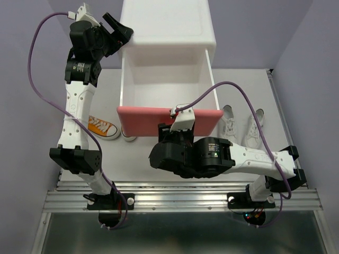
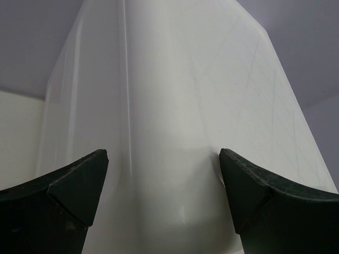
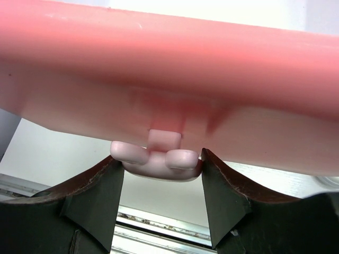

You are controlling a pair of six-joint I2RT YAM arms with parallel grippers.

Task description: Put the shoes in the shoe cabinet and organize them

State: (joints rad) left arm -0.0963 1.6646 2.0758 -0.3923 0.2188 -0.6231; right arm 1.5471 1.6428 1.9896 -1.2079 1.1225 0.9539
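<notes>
Two all-white lace-up sneakers [image 1: 253, 129] are seen side by side on the white tabletop [image 1: 249, 87], just right of the open drawer [image 1: 164, 87]. An orange canvas sneaker [image 1: 101, 127] with white sole and laces lies left of the drawer, under the left arm [image 1: 74, 116]. A white toe just beside it is judged to be its partner, mostly hidden. No shoe is yet stowed.

At the far centre stands the small white boxy shoe cabinet [image 1: 164, 26]. Its drawer is drawn toward the near edge and shows a bare white inside behind the salmon-pink front [image 1: 143, 119].

The shoes are judged light, soft in the upper and stiffer at the sole. A hold across the midfoot or heel sides is advised, with the loose laces avoided. The cabinet is judged to be light, smooth plastic that may slide when its drawer is worked.

The right gripper [image 3: 161, 159] is pinched on the pale pink bunny-shaped knob [image 3: 156, 164] under the drawer front, a finger touching each side. The left gripper [image 1: 119, 29] is spread wide astride the cabinet's near left corner. Whether its fingers [image 2: 69, 196] press on the wall cannot be told.

The tabletop looks smooth and is judged slippery. It is hemmed closely by lilac walls [image 1: 26, 159] on the left and right, and an aluminium rail [image 1: 185, 200] runs along the near edge. Room beside the drawer is narrow, and the shoes lie near both arms.
</notes>
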